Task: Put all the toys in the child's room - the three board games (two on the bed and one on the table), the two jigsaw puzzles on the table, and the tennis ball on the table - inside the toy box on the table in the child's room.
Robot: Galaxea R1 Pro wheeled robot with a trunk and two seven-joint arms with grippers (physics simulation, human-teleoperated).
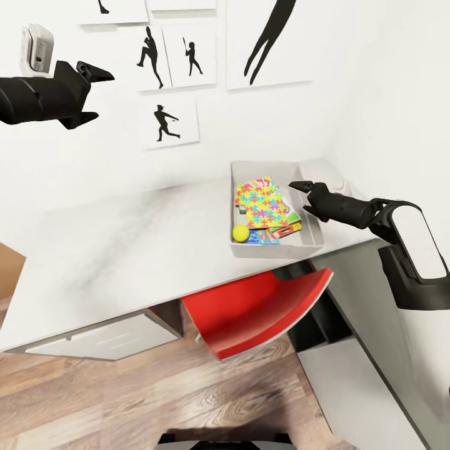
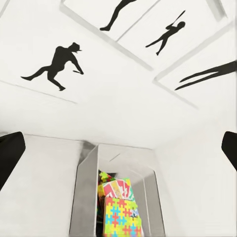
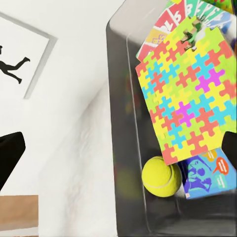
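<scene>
Upper left: left gripper [image 1: 99, 95], fingers apart, empty, raised before wall with three full player silhouettes [image 1: 164, 122]. Centre: grey bench [image 1: 112, 250], one red chair [image 1: 262, 312] beneath. Centre right: toy box [image 1: 240, 250] on bench, holding one visible jigsaw puzzle [image 1: 267, 203], one tennis ball [image 1: 240, 233], other printed boxes beneath. Right: right gripper [image 1: 305, 197], fingers apart, empty, over toy box.

Both end effectors (left [image 1: 94, 94], right [image 1: 299, 195]) gape apart.

One tray [image 1: 309, 240] sits on the counter [image 1: 125, 250]. In it: one ball [image 1: 240, 233], one puzzle box [image 1: 267, 205] on top, at least two printed game boxes [image 1: 255, 186] partly hidden beneath. One red chair [image 1: 262, 312]. Five silhouette posters [image 1: 167, 120] show on the wall.
</scene>
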